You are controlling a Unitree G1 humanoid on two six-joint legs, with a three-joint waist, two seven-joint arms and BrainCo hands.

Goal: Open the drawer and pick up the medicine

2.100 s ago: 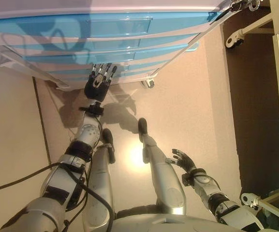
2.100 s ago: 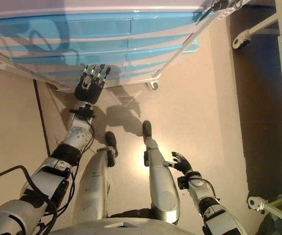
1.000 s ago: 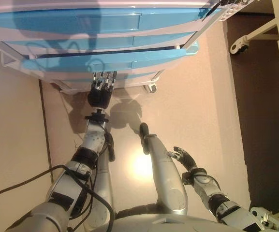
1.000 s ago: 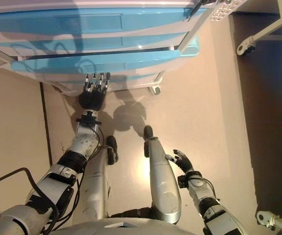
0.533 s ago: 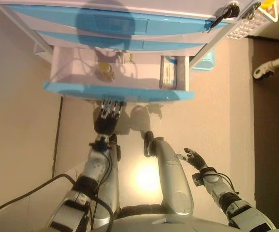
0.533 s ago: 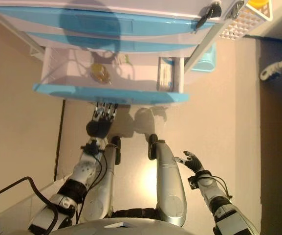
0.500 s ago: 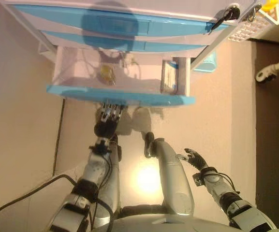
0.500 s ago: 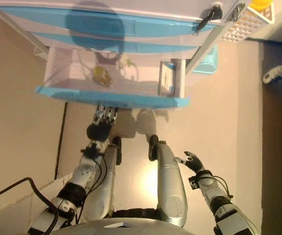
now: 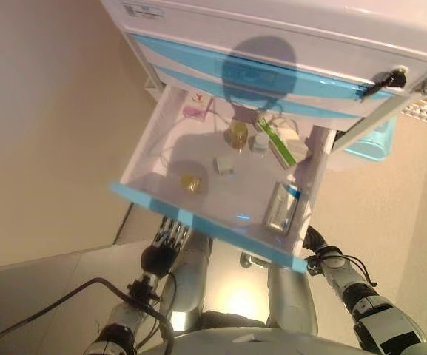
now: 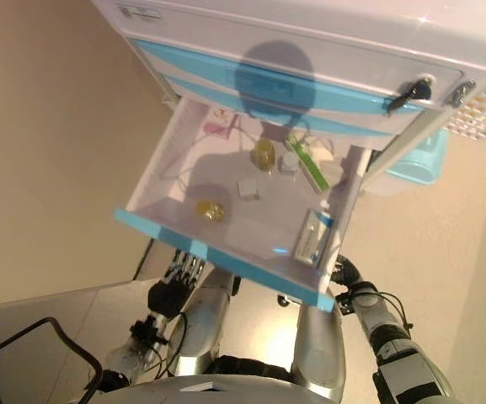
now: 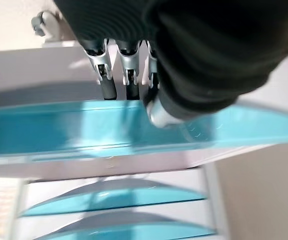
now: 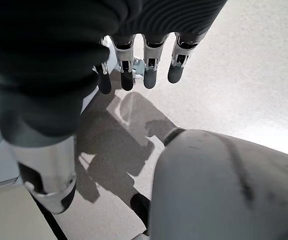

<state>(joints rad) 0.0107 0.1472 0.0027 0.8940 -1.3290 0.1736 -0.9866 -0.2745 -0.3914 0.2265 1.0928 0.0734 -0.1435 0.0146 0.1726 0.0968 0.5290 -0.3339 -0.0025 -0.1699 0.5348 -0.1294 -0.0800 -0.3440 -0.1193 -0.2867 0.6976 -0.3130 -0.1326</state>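
Medicine box (image 9: pixel 280 206) lies lengthwise front-to-back (in open drawer (image 9: pixel 198 222)).

L hand (image 9: pixel 163 248) fingers hooked; R hand (image 12: pixel 139 60) low, fingers relaxed.

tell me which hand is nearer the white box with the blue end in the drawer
Right. The right hand is just beneath the drawer's right corner, below the box; the left hand is under the drawer front, farther left.
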